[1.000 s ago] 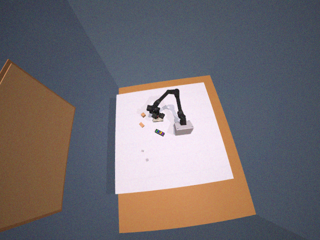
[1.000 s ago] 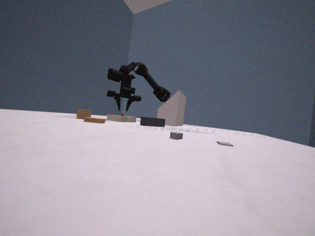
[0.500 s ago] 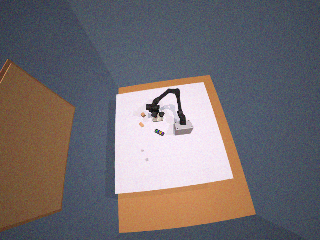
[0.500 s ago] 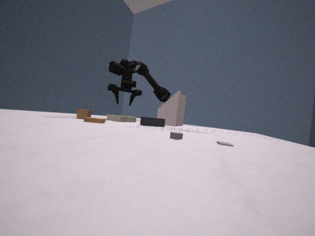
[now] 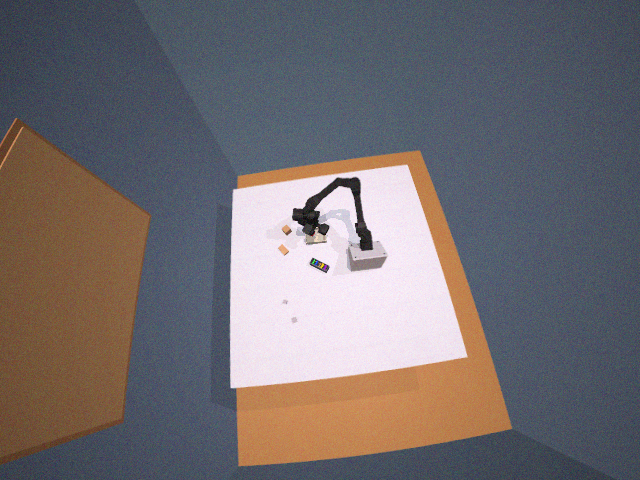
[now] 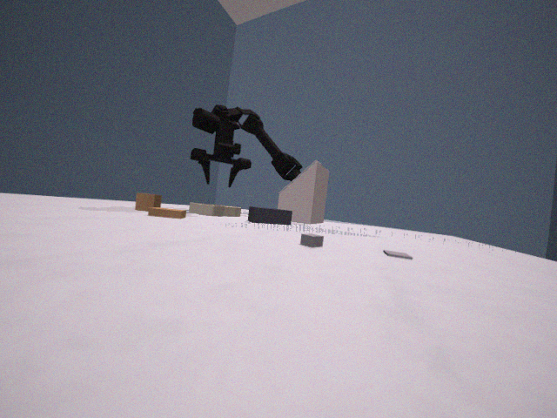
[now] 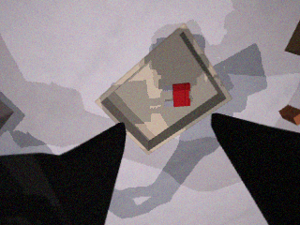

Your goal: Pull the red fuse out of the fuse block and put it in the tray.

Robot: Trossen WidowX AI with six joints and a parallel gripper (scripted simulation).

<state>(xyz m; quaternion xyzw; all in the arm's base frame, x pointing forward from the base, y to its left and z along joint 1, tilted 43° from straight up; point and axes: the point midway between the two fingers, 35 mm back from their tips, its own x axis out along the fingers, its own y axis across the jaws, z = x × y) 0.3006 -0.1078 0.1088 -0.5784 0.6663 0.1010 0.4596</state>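
The red fuse (image 7: 181, 95) is inside the beige tray (image 5: 310, 241) (image 6: 205, 209) (image 7: 187, 121), nearer its right side in the wrist view, and touches neither finger. My gripper (image 5: 316, 232) (image 6: 218, 185) (image 7: 167, 123) is open and empty, pointing down above the tray with its fingertips wide apart. In the exterior view the tray's wall hides the fuse. The dark fuse block (image 5: 319, 265) (image 6: 270, 215) stands apart from the tray, with green, blue, yellow and purple fuses in it in the top view.
An orange cube (image 5: 286, 229) (image 6: 148, 201) and a flat orange block (image 5: 283, 250) (image 6: 166, 212) lie beside the tray. A small grey block (image 6: 312, 239) and a thin grey plate (image 6: 397, 254) lie farther off. The arm's pale base (image 5: 367, 258) (image 6: 305, 198) stands near the fuse block.
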